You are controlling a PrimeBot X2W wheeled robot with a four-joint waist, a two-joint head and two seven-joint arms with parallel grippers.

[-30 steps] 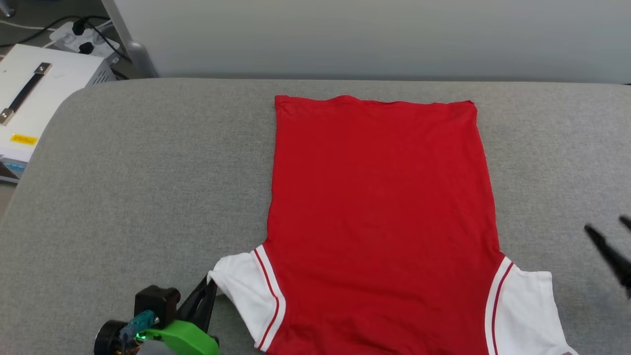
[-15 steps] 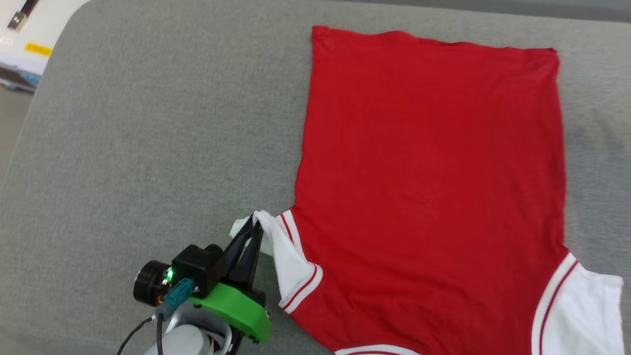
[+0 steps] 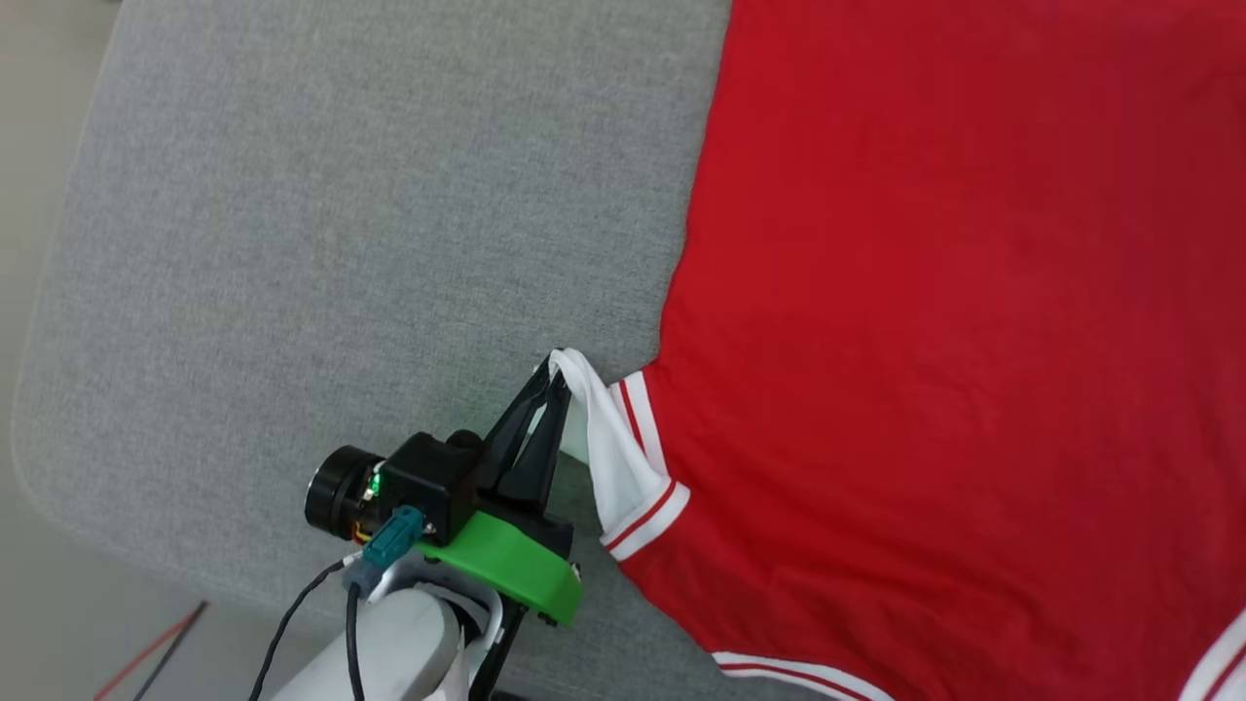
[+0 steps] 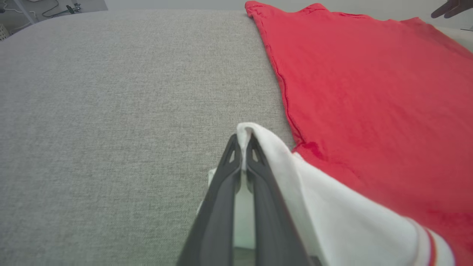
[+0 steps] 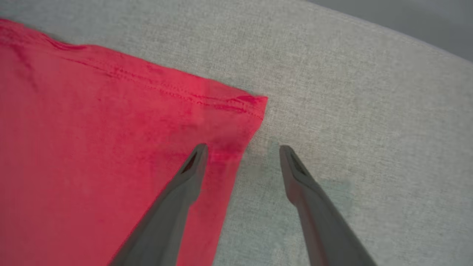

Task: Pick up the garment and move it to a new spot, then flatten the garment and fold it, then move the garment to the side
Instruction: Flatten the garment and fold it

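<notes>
**Sleeve in hand, hem corner next.** The garment (image 3: 925,292), a red jersey with white sleeves, lies spread plain side up on the grey fabric worktop (image 3: 341,243). Its hem points away from the robot and its shoulders lie nearest.

The left tool (image 3: 557,370) is clamped tight on the outer edge of the white sleeve (image 3: 618,458) on the robot's left. The sleeve lifts into a small peak at the fingertips. The right tool (image 5: 242,147) stands wide open with nothing in it, low over the hem corner (image 5: 255,105), one finger above red cloth and the other above bare grey.

The work appears to be at the flatten-and-fold stage, with the sleeve taken up either to be drawn smooth or laid inward over the body. The next move likely calls for the right tool to settle onto that corner and close on it. The left tool would need to carry the sleeve gently enough that the body does not drag or bunch.

The head view gives the layout: the striped trim, the rounded edge of the worktop and most of the red body lying smooth. The left wrist view adds the pinch itself, a thin fold of white cloth caught between the two closed fingers. The right wrist view supplies the stitched hem and the open fingers straddling the side edge just short of the corner. It does not settle whether they touch the cloth.
</notes>
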